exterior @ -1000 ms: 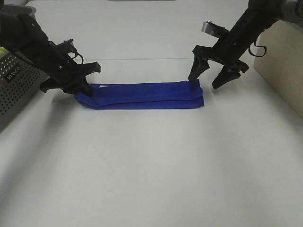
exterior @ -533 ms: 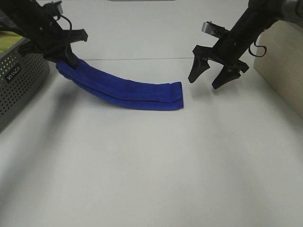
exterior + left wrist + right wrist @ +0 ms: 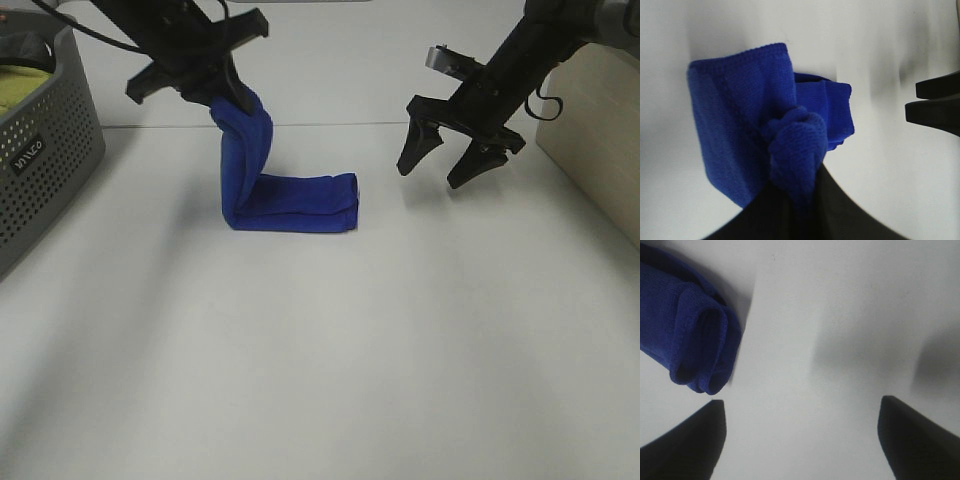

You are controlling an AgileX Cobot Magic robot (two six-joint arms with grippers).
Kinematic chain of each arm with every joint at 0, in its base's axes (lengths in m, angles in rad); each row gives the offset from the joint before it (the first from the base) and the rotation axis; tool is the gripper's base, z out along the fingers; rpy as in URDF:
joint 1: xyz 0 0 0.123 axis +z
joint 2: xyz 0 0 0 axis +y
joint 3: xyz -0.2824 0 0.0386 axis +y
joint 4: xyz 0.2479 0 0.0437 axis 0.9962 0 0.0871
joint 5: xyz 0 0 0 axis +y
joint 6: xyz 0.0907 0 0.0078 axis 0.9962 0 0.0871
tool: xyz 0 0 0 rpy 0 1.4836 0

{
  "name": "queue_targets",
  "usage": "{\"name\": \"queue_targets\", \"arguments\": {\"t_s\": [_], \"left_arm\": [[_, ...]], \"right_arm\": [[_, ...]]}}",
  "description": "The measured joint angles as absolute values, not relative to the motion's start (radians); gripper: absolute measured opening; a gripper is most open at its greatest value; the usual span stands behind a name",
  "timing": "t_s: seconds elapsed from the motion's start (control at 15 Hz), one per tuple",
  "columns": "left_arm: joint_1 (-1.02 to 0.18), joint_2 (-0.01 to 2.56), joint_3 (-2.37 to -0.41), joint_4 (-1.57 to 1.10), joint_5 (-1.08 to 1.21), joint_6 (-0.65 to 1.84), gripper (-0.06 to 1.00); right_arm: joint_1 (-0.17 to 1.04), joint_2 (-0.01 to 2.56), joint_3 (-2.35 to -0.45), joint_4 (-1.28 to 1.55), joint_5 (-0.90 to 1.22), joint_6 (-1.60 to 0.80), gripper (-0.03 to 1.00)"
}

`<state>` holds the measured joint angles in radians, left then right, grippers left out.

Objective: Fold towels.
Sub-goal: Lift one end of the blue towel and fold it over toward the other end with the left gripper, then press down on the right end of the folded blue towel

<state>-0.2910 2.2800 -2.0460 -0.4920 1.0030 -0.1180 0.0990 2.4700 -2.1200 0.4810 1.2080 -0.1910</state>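
Exterior high shows the left tool [image 3: 225, 98] clamped on one end of the towel [image 3: 300, 200], which sags beneath it onto the surface [image 3: 350, 350], seemingly soft, limp and best held by its ends, while the right tool [image 3: 438, 165] hangs spread and empty nearby.

Matt knitted-looking cloth towel [image 3: 290, 195]; smooth matt table [image 3: 330, 350].

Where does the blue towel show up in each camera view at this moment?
Exterior high: towel left of centre, one end held up by the left end effector, the other flat on the table.
Left wrist: towel fills the middle, bunched in the end effector's grip.
Right wrist: only its folded end shows, beyond the open right end effector.
Shared landmark: that folded end lying on the white table.
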Motion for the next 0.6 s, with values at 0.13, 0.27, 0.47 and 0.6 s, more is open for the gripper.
{"name": "queue_targets", "arguments": {"t_s": [0.13, 0.27, 0.47, 0.6], "left_arm": [[-0.341, 2.343, -2.046, -0.497, 0.954, -0.157, 0.06], [-0.361, 2.382, -2.046, -0.498, 0.92, -0.188, 0.08], [-0.393, 2.436, -2.046, -0.539, 0.807, -0.219, 0.27], [-0.403, 2.436, -2.046, -0.621, 0.747, -0.223, 0.43]], "right_arm": [[0.099, 2.47, -2.12, 0.483, 1.208, -0.191, 0.8], [0.099, 2.47, -2.12, 0.486, 1.208, -0.191, 0.8], [0.099, 2.47, -2.12, 0.49, 1.208, -0.191, 0.8], [0.099, 2.47, -2.12, 0.505, 1.208, -0.191, 0.8]]}}
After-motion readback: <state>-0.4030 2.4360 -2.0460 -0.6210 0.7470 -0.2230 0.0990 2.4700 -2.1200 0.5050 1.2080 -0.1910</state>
